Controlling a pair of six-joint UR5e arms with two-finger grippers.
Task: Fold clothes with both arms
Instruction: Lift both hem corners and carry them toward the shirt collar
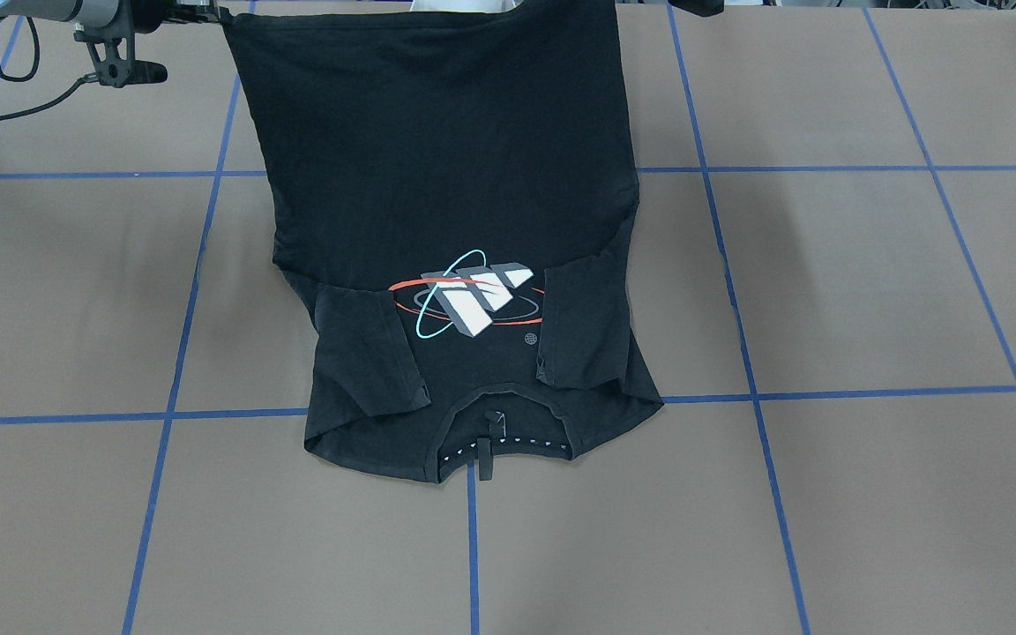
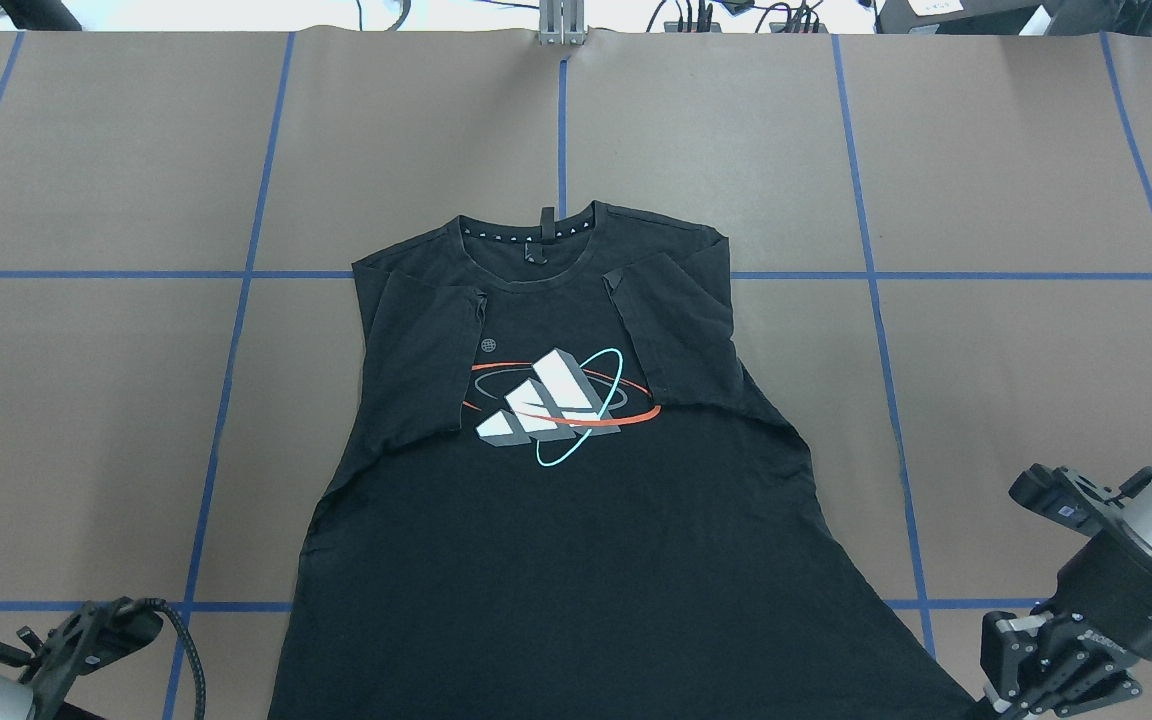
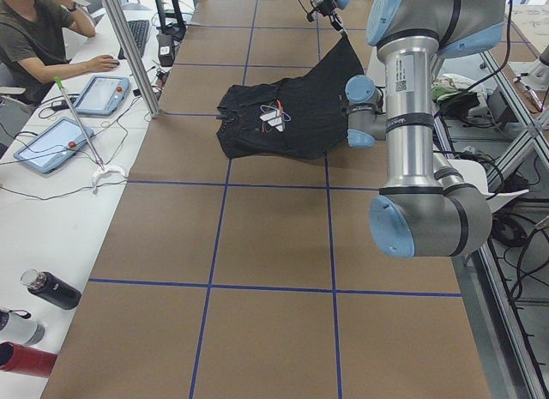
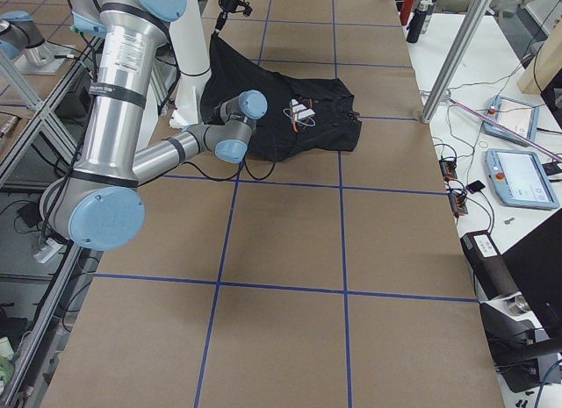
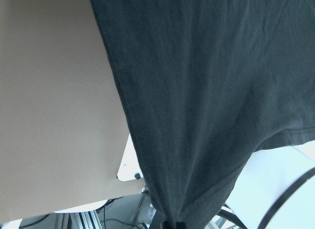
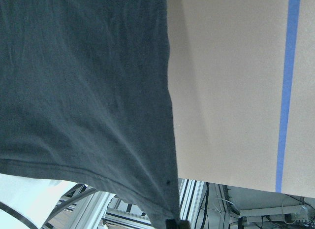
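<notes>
Over the table (image 2: pixel 986 150), T-shirt (image 2: pixel 556 560) corners hang from left pincer (image 5: pixel 172 224), right pincer (image 6: pixel 176 224).

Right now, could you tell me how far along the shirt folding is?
Done: both sleeves lie folded in over the T-shirt front. In hand: left gripper and right gripper each pinch a hem corner, lifted off the table. Left, likely: carrying the hem over to the collar.

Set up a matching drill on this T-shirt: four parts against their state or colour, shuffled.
Parts of the T-shirt:
1. sleeves
2. hem
3. collar
4. logo

States:
a. raised off the table
b. folded in over the chest
c. orange, teal and white
d. lying flat, at the end away from the robot

Pairs: 1-b, 2-a, 3-d, 4-c
</notes>
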